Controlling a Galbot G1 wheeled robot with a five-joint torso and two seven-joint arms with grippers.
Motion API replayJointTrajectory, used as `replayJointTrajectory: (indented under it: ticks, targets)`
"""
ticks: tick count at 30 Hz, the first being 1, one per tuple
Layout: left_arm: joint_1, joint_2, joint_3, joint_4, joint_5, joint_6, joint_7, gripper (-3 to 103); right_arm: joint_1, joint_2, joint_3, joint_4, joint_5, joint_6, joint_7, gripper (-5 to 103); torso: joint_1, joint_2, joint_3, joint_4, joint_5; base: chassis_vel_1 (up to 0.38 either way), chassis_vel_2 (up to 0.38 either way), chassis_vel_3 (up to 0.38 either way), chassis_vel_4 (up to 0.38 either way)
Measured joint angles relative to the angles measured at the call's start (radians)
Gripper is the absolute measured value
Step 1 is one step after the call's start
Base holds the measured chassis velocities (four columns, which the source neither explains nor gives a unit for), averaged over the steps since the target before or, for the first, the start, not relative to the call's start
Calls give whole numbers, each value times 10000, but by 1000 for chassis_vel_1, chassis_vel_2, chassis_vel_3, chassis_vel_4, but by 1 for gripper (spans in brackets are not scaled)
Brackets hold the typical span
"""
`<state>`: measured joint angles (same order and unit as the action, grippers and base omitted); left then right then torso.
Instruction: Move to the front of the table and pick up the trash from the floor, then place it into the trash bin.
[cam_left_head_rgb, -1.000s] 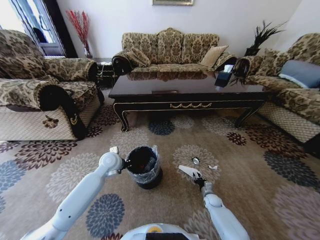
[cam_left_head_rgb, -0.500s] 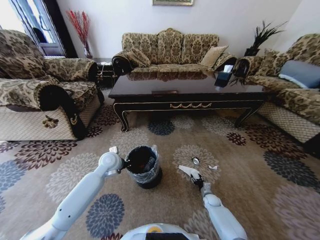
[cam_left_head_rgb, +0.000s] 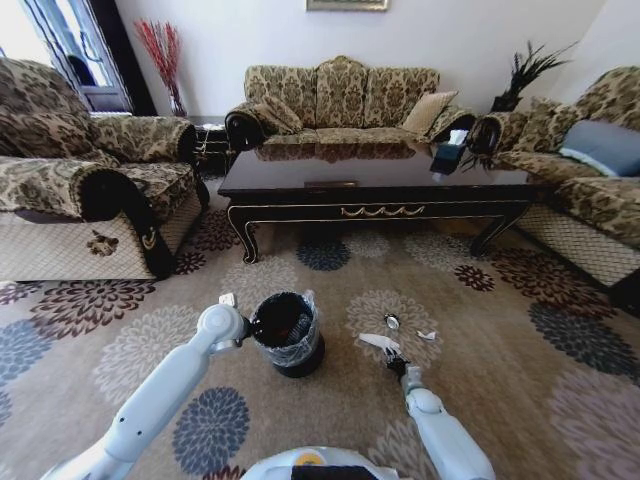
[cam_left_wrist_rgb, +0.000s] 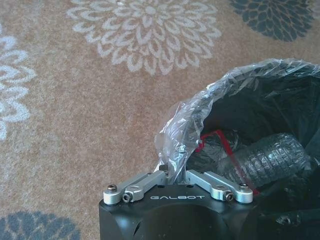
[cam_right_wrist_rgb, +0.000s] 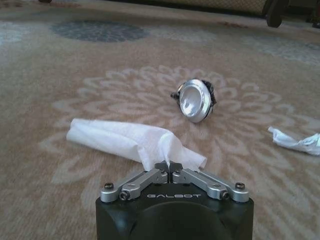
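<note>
Right pincer (cam_right_wrist_rgb: 170, 172), jaws closed on white tissue (cam_right_wrist_rgb: 127, 140) lying on the floor (cam_left_head_rgb: 480, 330). Left pincer (cam_left_wrist_rgb: 172, 172), closed, pinches the bag at the trash bin (cam_left_head_rgb: 287, 335) rim.

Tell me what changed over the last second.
The right gripper closed on the white tissue on the floor. The left gripper stays pinched on the trash bin liner; the small round item and scrap unmoved.
</note>
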<state>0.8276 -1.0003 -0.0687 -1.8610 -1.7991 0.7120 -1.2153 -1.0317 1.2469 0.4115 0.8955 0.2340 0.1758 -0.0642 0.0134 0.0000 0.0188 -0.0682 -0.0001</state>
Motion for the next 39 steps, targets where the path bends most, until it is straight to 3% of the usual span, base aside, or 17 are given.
replayJointTrajectory:
  ticks: [7,10,18,21,30,39]
  targets:
    - [-111,-130,118,42,18,0,2,0,-507,-439,-68,1354,596,-146,135,0,0,0,0,3,2,0,0,0,0]
    - [-254,-315,263,126,50,0,-5,0,-1086,-881,25,2930,1223,-272,279,0,0,0,0,4,1,0,0,0,0]
    - [-594,-654,751,361,242,-14,-61,0,-2283,-1536,445,5719,1640,-366,536,0,0,0,0,-3,4,0,0,0,0]
    - [-876,-895,1121,516,368,-77,-153,0,-2687,-1863,531,7063,1622,-353,657,0,0,0,-1,9,3,0,0,0,0]
    - [-1849,-1400,2341,1258,502,-194,-202,0,-3506,-2375,842,9157,1427,-284,657,0,0,0,0,1,2,0,0,0,0]
    - [-2825,-2344,3733,2168,637,-262,-225,0,-4497,-2772,1172,10770,173,205,70,0,0,0,-1,6,3,0,0,0,0]
